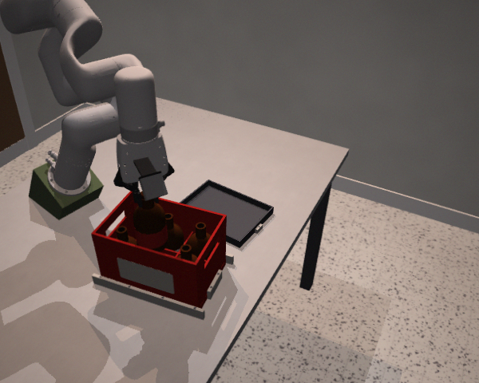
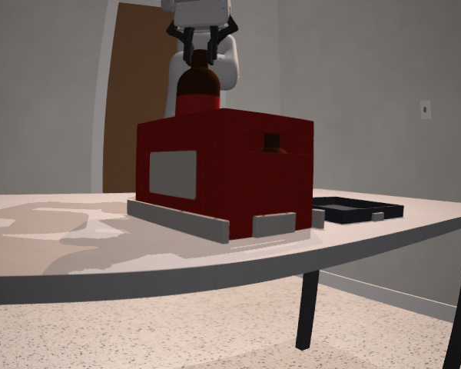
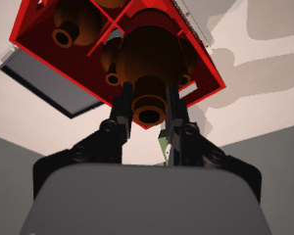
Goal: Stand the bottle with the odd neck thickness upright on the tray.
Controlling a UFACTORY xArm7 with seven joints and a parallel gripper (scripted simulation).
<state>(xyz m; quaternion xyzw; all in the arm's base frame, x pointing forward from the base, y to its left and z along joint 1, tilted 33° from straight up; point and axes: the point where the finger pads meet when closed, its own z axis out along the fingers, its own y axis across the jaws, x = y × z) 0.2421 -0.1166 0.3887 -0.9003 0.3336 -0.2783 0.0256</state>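
My gripper (image 1: 143, 196) (image 2: 200, 53) (image 3: 149, 95) is shut on the neck of a brown bottle (image 1: 148, 220) (image 2: 197, 85) (image 3: 149, 54) with a red label. The bottle hangs upright, its shoulder and label top above the rim of the red crate (image 1: 157, 274) (image 2: 238, 174) (image 3: 39, 46), its base still inside. Several other brown bottles stand in the crate; one (image 1: 199, 235) is at the right and one (image 1: 121, 233) at the left. One neck (image 2: 272, 141) shows through the crate's side slot. The black tray (image 1: 231, 212) (image 2: 357, 209) (image 3: 49, 85) lies flat to the right of the crate.
Grey stop blocks (image 1: 148, 294) (image 2: 179, 220) frame the crate's base. The arm's green base (image 1: 64, 193) stands behind the crate on the left. The table edge (image 1: 272, 272) runs close to the crate's right and to the tray.
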